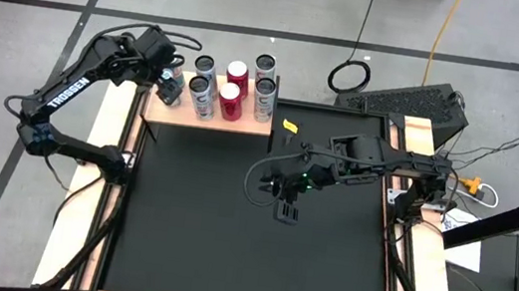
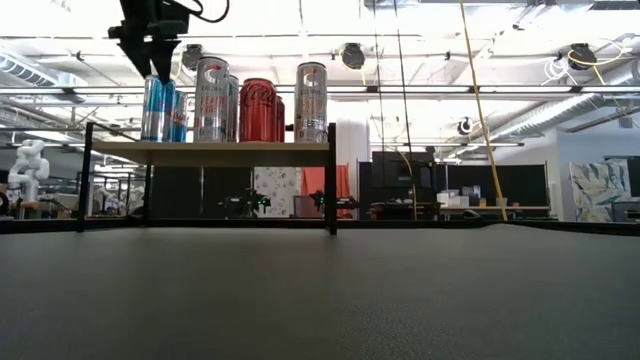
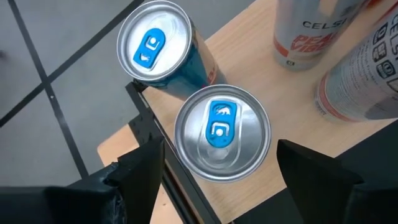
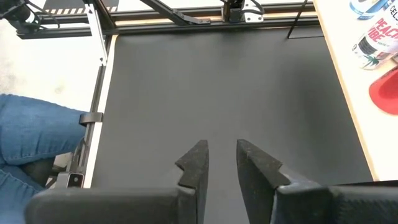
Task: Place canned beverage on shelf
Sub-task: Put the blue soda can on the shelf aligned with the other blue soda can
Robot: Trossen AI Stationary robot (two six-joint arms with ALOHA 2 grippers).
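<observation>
Blue can (image 3: 221,132) stands on shelf (image 3: 249,56) between left tool (image 3: 221,171) fingers.

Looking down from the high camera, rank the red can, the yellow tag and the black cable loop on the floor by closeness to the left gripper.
1. Red can: on the shelf, a few cans right of the left gripper.
2. Yellow tag: on the black mat, just past the shelf's right end.
3. Cable loop: on the floor, farther right still.

Eight cans (image 1: 204,64) in all: two blue cans (image 3: 221,130), two red cans (image 1: 238,70), four silver cans (image 1: 266,64). One shelf (image 1: 173,112).
</observation>
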